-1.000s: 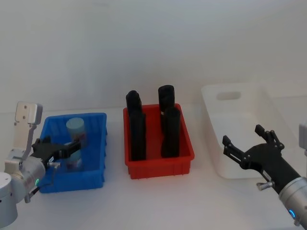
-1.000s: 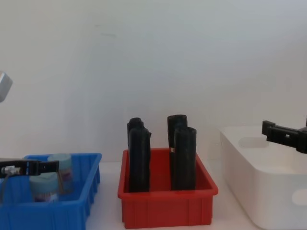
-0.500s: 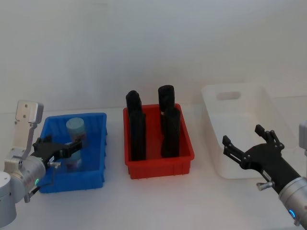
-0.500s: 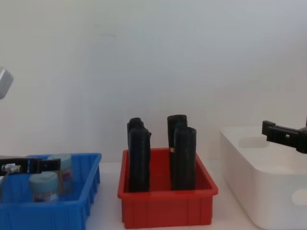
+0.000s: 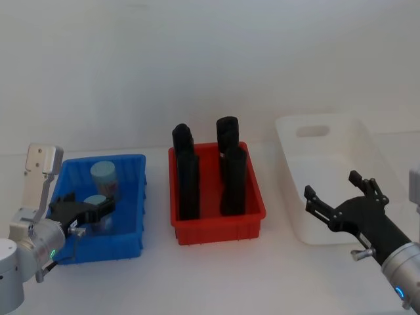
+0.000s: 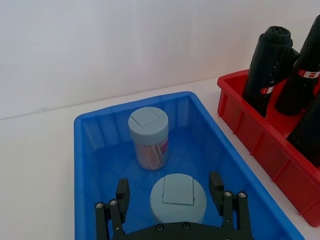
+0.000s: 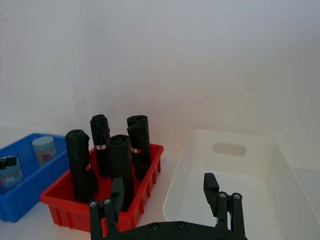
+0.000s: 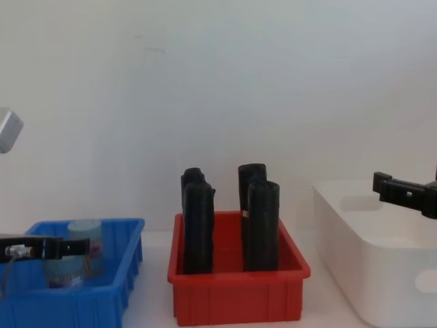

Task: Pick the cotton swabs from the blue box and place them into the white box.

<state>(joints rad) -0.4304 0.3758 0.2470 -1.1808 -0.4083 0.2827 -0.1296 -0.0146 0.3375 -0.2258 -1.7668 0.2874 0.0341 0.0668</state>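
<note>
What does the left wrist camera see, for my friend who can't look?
The left gripper, open, straddles a cotton swab jar inside the blue box. A second jar stands beyond it, and a red bin of black cylinders sits alongside.

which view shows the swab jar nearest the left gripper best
The left wrist view: it looks down on the near jar, between the fingers of the open left gripper in the blue box. The head view shows it partly behind that gripper, the chest view behind the box wall, the right wrist view far off.
</note>
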